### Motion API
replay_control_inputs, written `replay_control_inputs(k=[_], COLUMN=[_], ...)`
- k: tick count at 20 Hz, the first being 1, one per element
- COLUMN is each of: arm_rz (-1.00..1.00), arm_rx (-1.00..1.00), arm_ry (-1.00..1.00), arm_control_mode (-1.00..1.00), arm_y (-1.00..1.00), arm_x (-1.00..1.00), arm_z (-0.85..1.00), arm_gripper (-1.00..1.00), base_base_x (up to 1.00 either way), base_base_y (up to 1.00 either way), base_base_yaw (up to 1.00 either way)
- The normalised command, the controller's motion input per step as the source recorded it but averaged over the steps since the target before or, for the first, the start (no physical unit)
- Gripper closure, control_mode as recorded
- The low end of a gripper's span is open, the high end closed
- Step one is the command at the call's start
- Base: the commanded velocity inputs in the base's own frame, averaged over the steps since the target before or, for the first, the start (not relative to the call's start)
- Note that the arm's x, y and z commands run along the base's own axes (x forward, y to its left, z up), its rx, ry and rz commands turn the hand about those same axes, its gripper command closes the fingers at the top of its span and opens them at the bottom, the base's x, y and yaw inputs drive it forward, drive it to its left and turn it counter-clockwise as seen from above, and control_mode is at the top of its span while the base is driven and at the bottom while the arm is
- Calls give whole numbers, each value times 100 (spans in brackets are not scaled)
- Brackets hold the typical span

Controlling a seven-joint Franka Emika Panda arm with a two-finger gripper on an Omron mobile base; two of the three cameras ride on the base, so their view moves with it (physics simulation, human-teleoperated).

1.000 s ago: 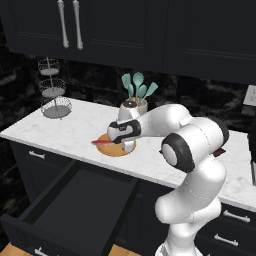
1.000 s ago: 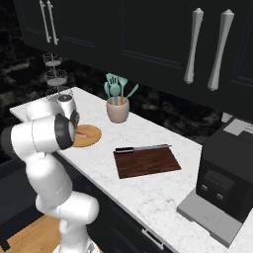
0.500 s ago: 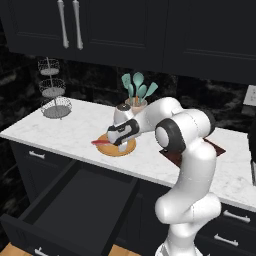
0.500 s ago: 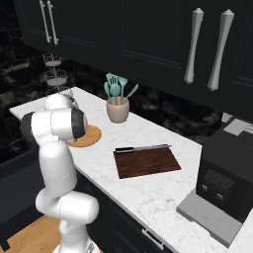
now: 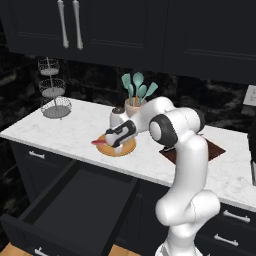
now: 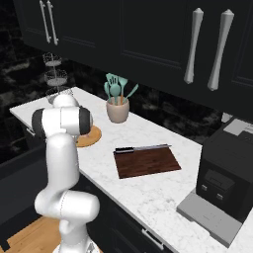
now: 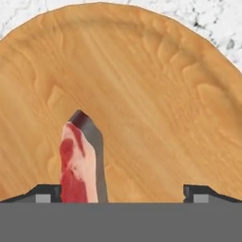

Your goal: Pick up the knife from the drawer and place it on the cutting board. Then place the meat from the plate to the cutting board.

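The round tan plate (image 7: 142,85) lies close under my gripper (image 7: 120,194), which is open and low over it. The red-pink meat (image 7: 75,165) rests on the plate just inside my left fingertip (image 7: 47,194); nothing is gripped. From the left base view the gripper (image 5: 114,145) hovers at the plate (image 5: 127,148) with the meat's red end (image 5: 97,142) sticking out to the left. The knife (image 6: 141,148) lies along the far edge of the dark brown cutting board (image 6: 146,162). The black drawer (image 5: 75,200) stands pulled out below the counter.
A pot of teal spatulas (image 5: 136,95) stands just behind the plate. A tiered wire basket (image 5: 52,95) is at the counter's left end. A dark coffee machine (image 6: 222,173) sits right of the board. Cabinet doors hang above.
The arm has swung its elbow in toward the counter and the hand has settled lower over the plate. The jaws have stayed open and the meat has not moved.
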Motion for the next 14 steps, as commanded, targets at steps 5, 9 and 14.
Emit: replay_control_inputs(k=[5, 9, 14], arm_rz=[-4, -3, -1], arm_rx=[0, 0, 0], arm_ry=[5, 4, 3], arm_control_mode=[-100, -100, -100], arm_y=[0, 0, 0], arm_x=[36, 34, 9], arm_z=[-17, -30, -36], arm_gripper=[-100, -100, 100], base_base_x=[0, 0, 0], base_base_y=[0, 0, 0], base_base_yaw=[0, 0, 0])
